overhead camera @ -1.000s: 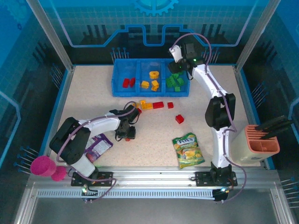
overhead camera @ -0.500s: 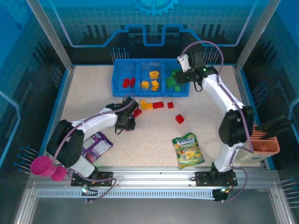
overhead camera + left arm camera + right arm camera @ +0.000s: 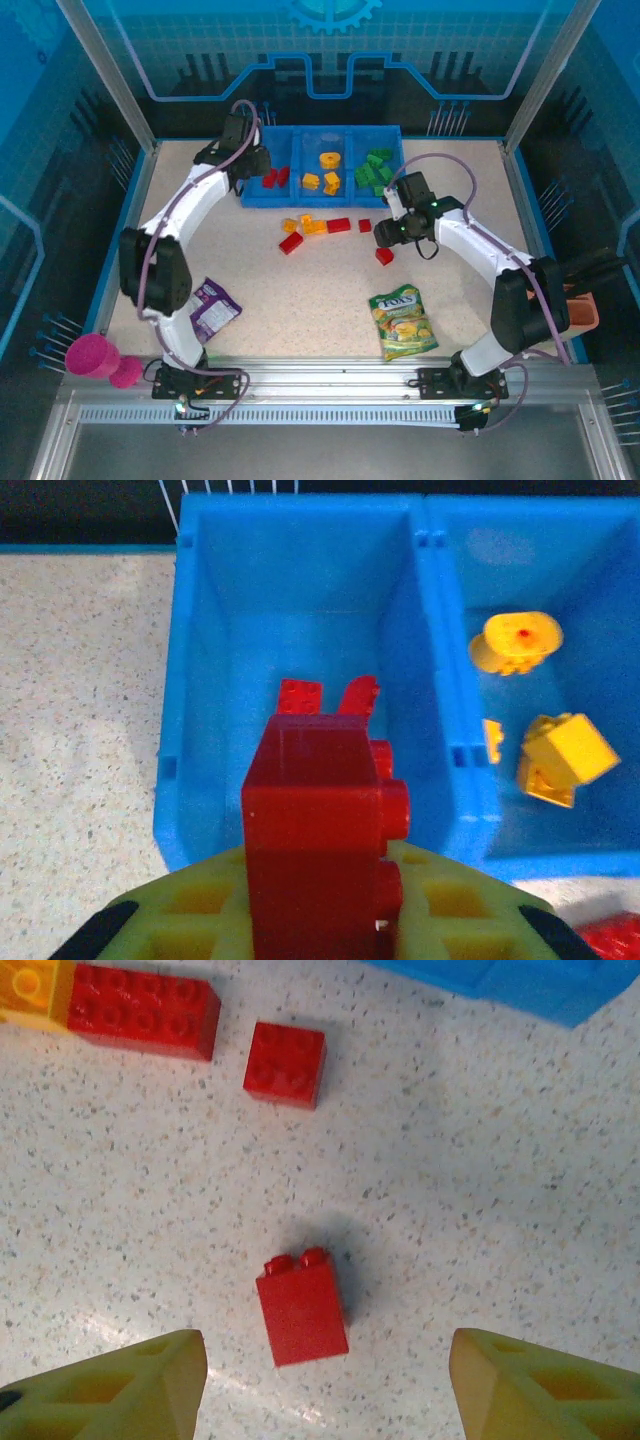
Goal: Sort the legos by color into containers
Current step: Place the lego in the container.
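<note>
From where I stand, the desk has a speckled, stone-like surface, mostly matt, with a soft sheen where the light falls. The blue tray is smooth moulded plastic, slightly glossy. The red brick is hard, shiny plastic, and so are the yellow bricks. The fingers of the right hand are dull yellow plastic with a faintly grainy finish. The green-yellow snack bag is crinkled, glossy film, and the rail along the near edge is pale brushed metal.

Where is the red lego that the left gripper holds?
In the left wrist view, the left gripper holds the red lego above the blue tray's left compartment, close to two red legos lying inside.
</note>
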Controlling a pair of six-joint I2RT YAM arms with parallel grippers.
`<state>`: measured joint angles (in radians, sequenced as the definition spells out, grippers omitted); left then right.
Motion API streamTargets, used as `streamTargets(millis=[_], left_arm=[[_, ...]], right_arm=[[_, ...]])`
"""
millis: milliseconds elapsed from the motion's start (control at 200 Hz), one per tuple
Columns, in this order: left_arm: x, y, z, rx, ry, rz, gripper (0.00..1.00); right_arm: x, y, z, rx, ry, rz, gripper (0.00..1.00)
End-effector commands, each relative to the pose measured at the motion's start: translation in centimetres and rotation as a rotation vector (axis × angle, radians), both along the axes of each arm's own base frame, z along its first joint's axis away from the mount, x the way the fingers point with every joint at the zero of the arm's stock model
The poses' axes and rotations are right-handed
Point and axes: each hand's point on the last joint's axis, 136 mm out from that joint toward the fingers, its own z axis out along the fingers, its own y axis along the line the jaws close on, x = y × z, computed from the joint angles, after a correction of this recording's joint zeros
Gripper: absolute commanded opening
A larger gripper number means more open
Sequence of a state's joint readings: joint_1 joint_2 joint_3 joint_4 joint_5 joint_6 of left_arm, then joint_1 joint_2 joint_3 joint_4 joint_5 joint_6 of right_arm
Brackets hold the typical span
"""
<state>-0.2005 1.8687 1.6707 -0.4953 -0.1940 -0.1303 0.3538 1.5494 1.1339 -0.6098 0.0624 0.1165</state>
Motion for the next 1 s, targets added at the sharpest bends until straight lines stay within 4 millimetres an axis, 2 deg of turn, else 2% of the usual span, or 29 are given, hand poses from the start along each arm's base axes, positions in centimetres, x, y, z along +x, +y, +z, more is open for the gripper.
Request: streamTargets(millis=[0, 230, 370, 450, 585, 630, 791, 996], left_arm=[[2.5, 0.6, -1.6, 0.012, 0.024, -0.012, 0.07], [6.4, 0.9, -4.1, 0.028, 0.054, -0.006, 0.11], [7.6, 0.6, -5.0, 0.031, 0.076, -0.015, 0.15], [7.8, 0.6, -5.1, 0.027, 0.076, -0.011, 0.22], [7.7, 0.4, -4.9, 0.012, 0.077, -0.017, 0.53], [7.6, 0.2, -4.7, 0.004, 0.077, -0.023, 0.60], [6.8, -0.3, -1.6, -0.020, 0.035, -0.049, 0.67], [5.0, -1.5, 5.0, -0.065, -0.076, -0.098, 0.70]], right_arm=[[-1.1, 0.7, 0.6, 0.039, 0.001, -0.015, 0.67], [-2.0, 0.8, -1.5, 0.042, 0.044, -0.019, 0.70], [-2.0, 0.6, -2.8, 0.018, 0.066, -0.015, 0.73], [-1.8, 0.8, -3.5, 0.009, 0.080, -0.004, 0.74], [-1.5, 1.3, -4.9, 0.002, 0.122, 0.017, 0.75], [-1.4, 1.3, -5.2, -0.003, 0.127, 0.019, 0.75], [-1.1, 1.1, -6.2, -0.030, 0.143, 0.021, 0.73], [-0.6, 1.3, -7.3, -0.042, 0.165, 0.035, 0.66]])
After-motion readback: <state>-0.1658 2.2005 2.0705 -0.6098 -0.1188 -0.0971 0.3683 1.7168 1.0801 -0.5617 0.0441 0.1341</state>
